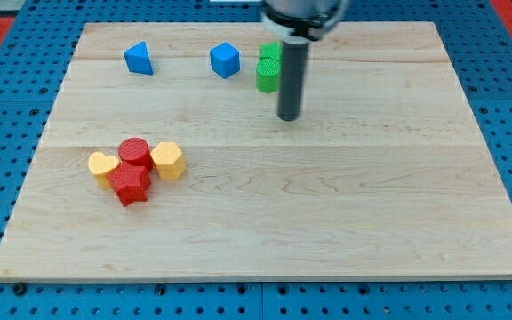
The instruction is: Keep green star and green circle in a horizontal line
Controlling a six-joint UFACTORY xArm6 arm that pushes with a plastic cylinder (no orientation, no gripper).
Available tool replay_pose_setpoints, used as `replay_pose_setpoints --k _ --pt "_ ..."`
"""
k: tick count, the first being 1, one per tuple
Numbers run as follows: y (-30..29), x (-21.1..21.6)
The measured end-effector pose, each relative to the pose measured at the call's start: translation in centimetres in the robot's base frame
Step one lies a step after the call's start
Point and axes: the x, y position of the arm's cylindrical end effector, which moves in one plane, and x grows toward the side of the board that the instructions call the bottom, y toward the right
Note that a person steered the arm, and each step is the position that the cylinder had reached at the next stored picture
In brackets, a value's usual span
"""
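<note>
Two green blocks sit close together near the view's top, right of centre, partly hidden by my rod. The lower one [266, 75] looks round, the green circle. The upper one [270, 52] is mostly hidden and its shape is unclear; it may be the green star. They are stacked almost vertically in the view, touching. My tip [289, 117] rests on the board just below and to the right of the green pair, a short gap away.
A blue block [138, 59] and a blue cube [225, 60] lie along the view's top left. A cluster at the left holds a yellow block [103, 165], a red cylinder [135, 151], a red block [131, 185] and a yellow block [167, 160]. The wooden board [345, 204] has blue pegboard around it.
</note>
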Motion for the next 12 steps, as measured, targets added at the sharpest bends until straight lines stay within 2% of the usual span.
replay_pose_setpoints --k 1,4,5,6,8,9,10,12 --pt "-3.1 -4.8" --pt "-7.4 -11.2" --pt "0.8 -11.1" --pt "7.5 -9.1" --pt "13.7 -9.3" --pt "13.7 -12.1" --pt "17.6 -12.7" --pt "17.1 -4.0"
